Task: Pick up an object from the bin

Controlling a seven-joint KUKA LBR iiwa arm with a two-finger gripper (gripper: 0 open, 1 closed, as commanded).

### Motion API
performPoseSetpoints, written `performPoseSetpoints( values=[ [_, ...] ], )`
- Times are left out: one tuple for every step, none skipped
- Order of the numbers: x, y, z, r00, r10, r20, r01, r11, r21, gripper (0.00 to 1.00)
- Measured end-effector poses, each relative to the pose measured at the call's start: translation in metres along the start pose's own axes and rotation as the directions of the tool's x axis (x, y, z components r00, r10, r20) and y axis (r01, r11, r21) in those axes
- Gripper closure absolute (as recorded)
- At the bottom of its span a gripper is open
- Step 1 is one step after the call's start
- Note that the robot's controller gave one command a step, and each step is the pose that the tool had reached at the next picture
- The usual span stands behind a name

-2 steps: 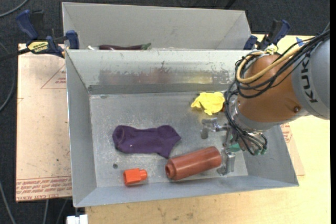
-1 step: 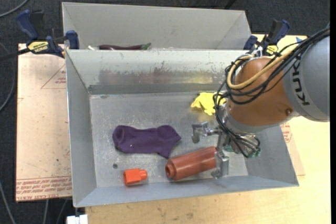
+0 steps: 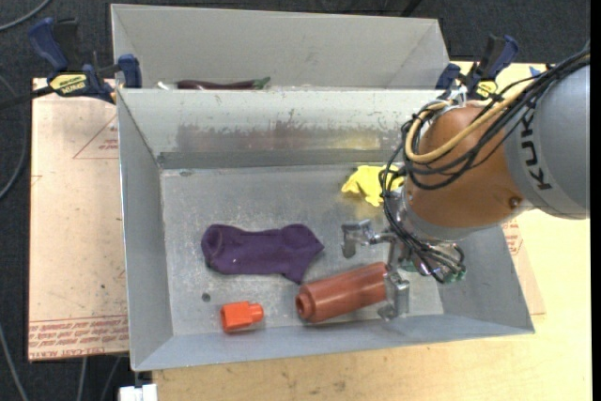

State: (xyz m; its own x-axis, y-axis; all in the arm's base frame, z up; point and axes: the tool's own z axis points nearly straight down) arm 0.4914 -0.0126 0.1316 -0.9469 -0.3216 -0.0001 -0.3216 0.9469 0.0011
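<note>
My gripper [image 3: 377, 267] is low in the bin's front right part, open. One finger [image 3: 354, 238] stands just behind a red-brown cylinder [image 3: 333, 298]. The other finger [image 3: 399, 296] is at the cylinder's right end. The cylinder lies on its side on the bin floor near the front wall, its right end under the gripper. A purple sock [image 3: 261, 251] lies flat to the left of the gripper, its toe close to the rear finger. A crumpled yellow thing [image 3: 366, 185] sits just behind the gripper, partly hidden by the arm's orange cover.
A small orange block [image 3: 242, 316] rests near the front wall, left of the cylinder. The arm with its orange cover and cables hangs over the bin's right side. The bin's sloped walls close in at the front and right.
</note>
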Motion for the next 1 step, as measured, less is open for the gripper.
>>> performPoseSetpoints(
  values=[
    [0.0012, -0.0037, 0.0608, 1.000, 0.015, 0.008, -0.015, 1.000, -0.001, 0.00]
  ],
)
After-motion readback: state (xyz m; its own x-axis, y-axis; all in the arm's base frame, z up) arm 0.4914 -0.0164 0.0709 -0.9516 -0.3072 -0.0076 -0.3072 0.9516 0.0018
